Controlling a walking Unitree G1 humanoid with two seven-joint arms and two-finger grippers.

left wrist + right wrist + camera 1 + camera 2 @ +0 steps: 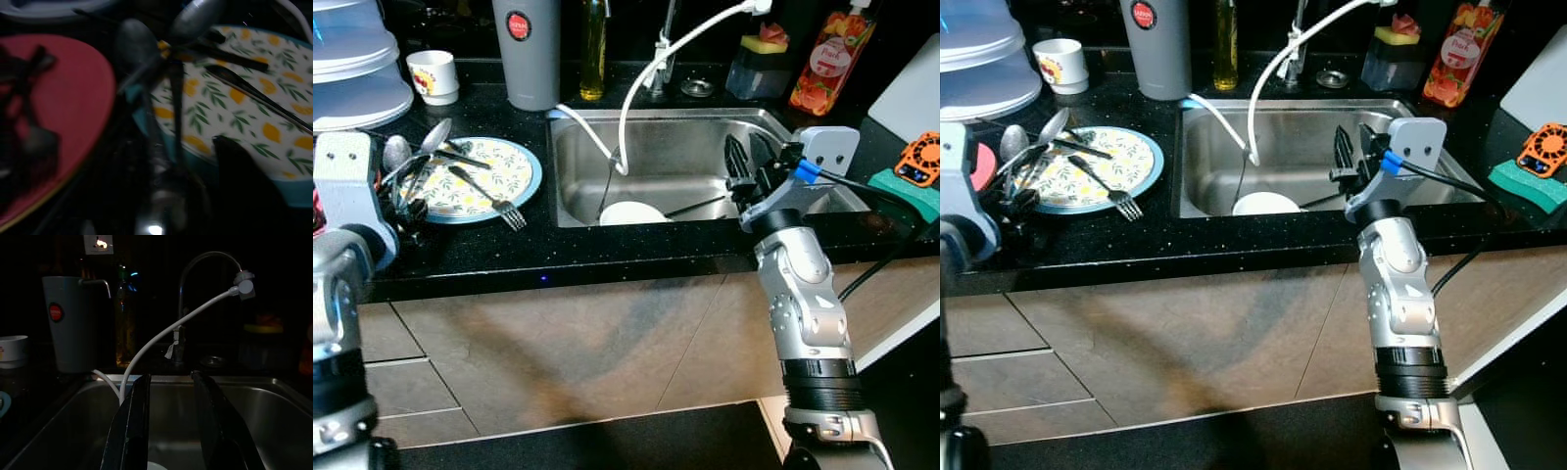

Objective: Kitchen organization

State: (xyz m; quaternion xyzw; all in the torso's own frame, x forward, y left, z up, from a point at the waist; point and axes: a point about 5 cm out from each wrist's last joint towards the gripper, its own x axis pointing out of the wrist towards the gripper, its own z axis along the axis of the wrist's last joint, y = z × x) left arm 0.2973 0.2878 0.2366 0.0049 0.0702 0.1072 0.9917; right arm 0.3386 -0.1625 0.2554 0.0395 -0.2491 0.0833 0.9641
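Spoons (416, 152) on patterned plate (499, 176), bench left edge: we judge light, slippery; grip handles. Left end effector (399, 201) grip unclear; right end effector (744, 166) open over sink (578, 186).

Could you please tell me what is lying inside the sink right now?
Inside the sink lie a white bowl, a dark utensil and the white hose's end. The right gripper covers part of the basin.

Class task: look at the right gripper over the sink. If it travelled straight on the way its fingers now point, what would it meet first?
The right gripper, open, points across the sink toward the back wall. Probably the white hose hanging from the faucet comes first; depth is unclear, so it might pass beside the hose and reach the sink's back wall.
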